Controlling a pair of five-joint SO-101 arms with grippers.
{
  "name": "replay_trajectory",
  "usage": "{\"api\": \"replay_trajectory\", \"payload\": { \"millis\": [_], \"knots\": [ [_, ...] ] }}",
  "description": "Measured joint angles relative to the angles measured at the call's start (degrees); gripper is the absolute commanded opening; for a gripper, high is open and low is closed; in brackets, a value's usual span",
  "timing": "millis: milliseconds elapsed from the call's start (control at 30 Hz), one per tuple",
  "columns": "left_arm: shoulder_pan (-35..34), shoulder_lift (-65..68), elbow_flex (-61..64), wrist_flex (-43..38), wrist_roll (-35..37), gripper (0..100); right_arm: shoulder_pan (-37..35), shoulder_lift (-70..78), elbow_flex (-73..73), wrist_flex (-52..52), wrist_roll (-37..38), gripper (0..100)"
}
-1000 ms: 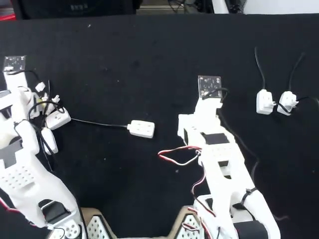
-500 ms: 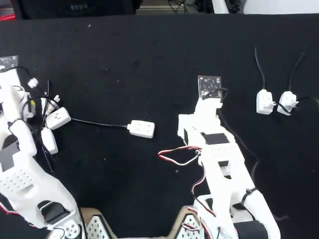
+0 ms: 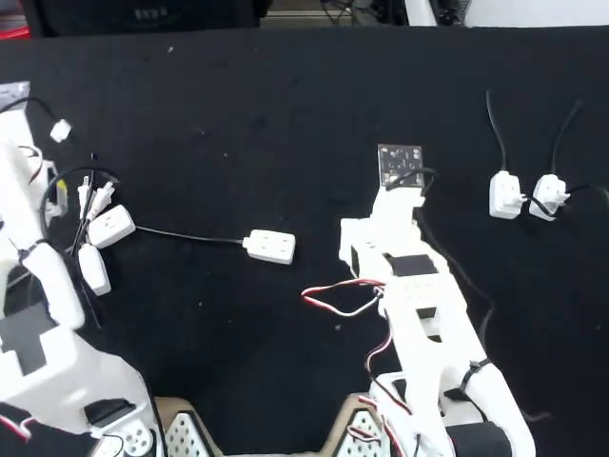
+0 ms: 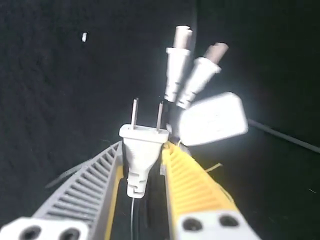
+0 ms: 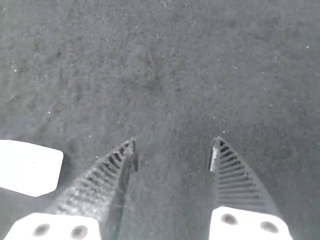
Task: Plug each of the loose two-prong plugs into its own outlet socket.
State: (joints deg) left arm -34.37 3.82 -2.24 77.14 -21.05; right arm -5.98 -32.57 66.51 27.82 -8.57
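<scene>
Plug (image 4: 140, 142), two-prong — clamped by its body in left gripper (image 4: 143, 150), prongs forward, near outlet socket (image 4: 214, 120). Right gripper (image 5: 173, 146) spread wide, empty. Risk: socket lies loose and skewed — a push could slide it, prongs missing the slots.

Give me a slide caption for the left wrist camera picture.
Left hand grips a white two-prong plug, prongs pointing away, with a white outlet socket nearby on the black table.
</scene>
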Motion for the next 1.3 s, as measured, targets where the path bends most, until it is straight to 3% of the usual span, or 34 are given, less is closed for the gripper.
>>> {"api": "replay_trajectory", "payload": {
  "millis": [267, 500, 833, 1100, 1300],
  "knots": [
    [10.64, -11.6, 0.0, 12.66, 4.4, 4, 0.0, 0.0, 0.0, 0.0, 0.0, 23.0],
    [27.78, -18.73, 9.14, 12.4, 11.34, 4, 0.0, 0.0, 0.0, 0.0, 0.0, 23.0],
    [47.12, -28.48, 38.24, -8.97, 15.38, 4, 0.26, 0.0, -1.14, 3.25, 0.0, 23.0],
    [58.73, -34.37, 55.38, -31.03, 23.47, 4, 11.16, 0.0, -9.58, 22.07, 0.0, 23.0],
    [67.34, -34.37, 56.18, -40.97, 26.73, 8, 18.55, 0.0, -9.58, 24.53, 0.0, 23.0]
  ]
}}
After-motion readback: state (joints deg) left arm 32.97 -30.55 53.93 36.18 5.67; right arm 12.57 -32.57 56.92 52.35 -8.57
